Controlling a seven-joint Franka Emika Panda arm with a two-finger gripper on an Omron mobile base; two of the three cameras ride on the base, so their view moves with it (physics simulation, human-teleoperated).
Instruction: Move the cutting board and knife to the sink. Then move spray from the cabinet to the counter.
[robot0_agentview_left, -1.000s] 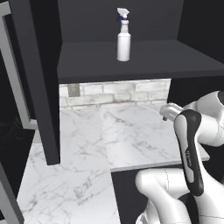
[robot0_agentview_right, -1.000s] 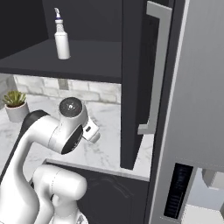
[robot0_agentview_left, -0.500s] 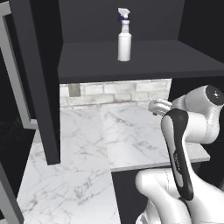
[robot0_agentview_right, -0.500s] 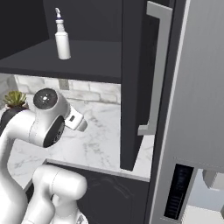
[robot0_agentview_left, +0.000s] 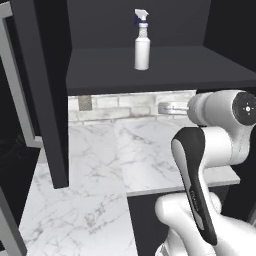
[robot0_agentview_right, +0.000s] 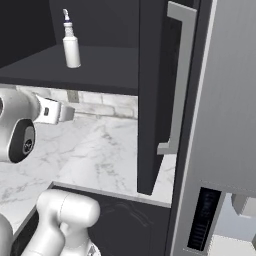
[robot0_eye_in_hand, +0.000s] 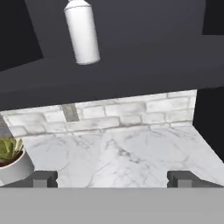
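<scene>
While standing upright on the dark shelf of the open cabinet (robot0_agentview_left: 150, 75), spray (robot0_agentview_left: 142, 41) sits alone, trigger head up, well apart from the gripper (robot0_eye_in_hand: 112, 178). Below shelf: grey brick backsplash (robot0_agentview_left: 130, 106), then marble counter (robot0_agentview_left: 120, 160). Potted plant (robot0_eye_in_hand: 12, 159) on counter at left of hand view. Gripper low, above counter, jaws spread wide, holding nothing. Cabinet door (robot0_agentview_right: 152, 95) with grey handle (robot0_agentview_right: 176, 80) swung open at right, steel fridge (robot0_agentview_right: 225, 115) beyond.
</scene>
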